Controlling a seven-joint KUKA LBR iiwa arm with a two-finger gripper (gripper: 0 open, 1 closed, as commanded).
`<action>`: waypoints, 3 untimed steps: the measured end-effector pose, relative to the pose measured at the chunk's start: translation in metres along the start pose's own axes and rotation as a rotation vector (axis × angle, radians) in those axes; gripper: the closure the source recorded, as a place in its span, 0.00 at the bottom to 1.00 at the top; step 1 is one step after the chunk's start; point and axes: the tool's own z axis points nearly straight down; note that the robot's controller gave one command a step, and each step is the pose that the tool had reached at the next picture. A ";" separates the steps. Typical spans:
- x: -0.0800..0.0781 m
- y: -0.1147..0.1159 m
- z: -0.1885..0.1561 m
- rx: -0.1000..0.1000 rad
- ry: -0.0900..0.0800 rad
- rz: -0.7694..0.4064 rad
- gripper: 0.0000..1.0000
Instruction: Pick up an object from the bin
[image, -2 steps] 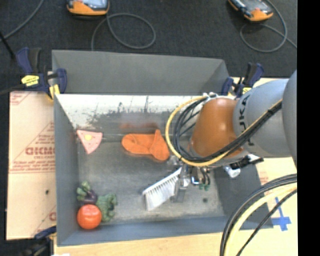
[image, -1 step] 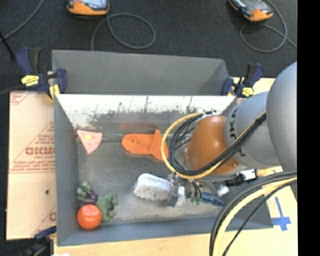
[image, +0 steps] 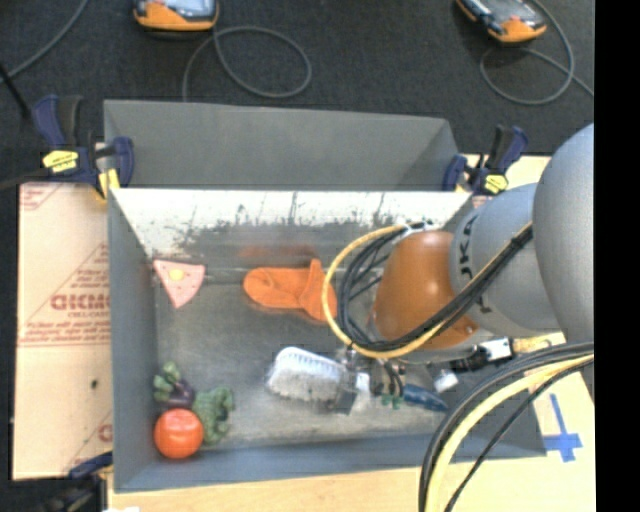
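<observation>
Grey and bulky, the robot arm (image: 560, 250) fills the space right of the white brush (image: 300, 372), with its orange cover (image: 420, 285) and looped yellow and black cables (image: 345, 300) hanging above the grey metal bin (image: 280, 150). The gripper (image: 360, 385) is down at the brush's right end, touching or just over its bristled head; whether it is apart or together cannot be told from here. The brush lies on the bin floor near the front wall. Just right of the brush, beyond the gripper, a small blue thing (image: 420, 400) pokes out. Behind the brush lies a crumpled orange cloth (image: 285, 288). Further off to the brush's left lie a green and purple toy (image: 210, 405) and, touching it, an orange ball (image: 178, 433). Well behind and left of the brush rests a pink wedge (image: 180, 280) with a yellow spot.
</observation>
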 end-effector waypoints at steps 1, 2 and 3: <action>0.003 -0.001 -0.120 0.000 -0.001 -0.062 1.00; 0.003 -0.001 -0.120 0.000 -0.001 -0.063 1.00; 0.011 -0.015 -0.241 0.000 -0.002 -0.059 1.00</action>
